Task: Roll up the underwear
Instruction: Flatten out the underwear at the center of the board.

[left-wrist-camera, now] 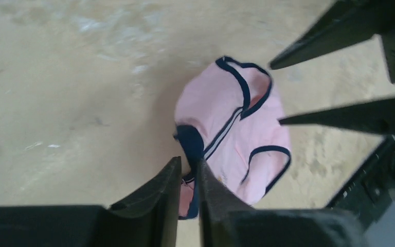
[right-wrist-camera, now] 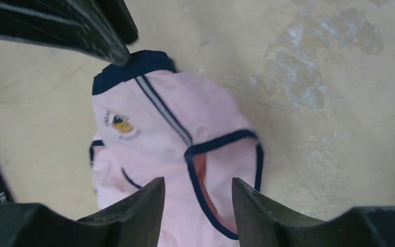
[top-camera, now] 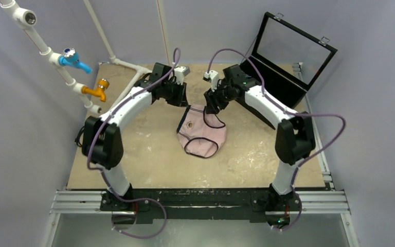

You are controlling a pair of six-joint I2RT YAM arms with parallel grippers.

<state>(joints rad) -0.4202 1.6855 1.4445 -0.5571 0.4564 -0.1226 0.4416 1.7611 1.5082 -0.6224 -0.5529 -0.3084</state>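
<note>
Black rail (top-camera: 200, 197) edges scuffed tan tabletop (top-camera: 144, 154) bearing the underwear (top-camera: 201, 131), lavender walls (top-camera: 375, 134) around.

Right gripper (right-wrist-camera: 196, 182) jaws parted over pink underwear (right-wrist-camera: 175, 123) lying on table (right-wrist-camera: 319, 103).

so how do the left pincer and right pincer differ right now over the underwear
The left pincer is almost closed, hovering empty above the navy waistband corner of the underwear; the right pincer is clearly open, gripping nothing. The left pincer sits at the waistband end; the right pincer straddles a navy-trimmed opening. Both are well above the underwear.
</note>
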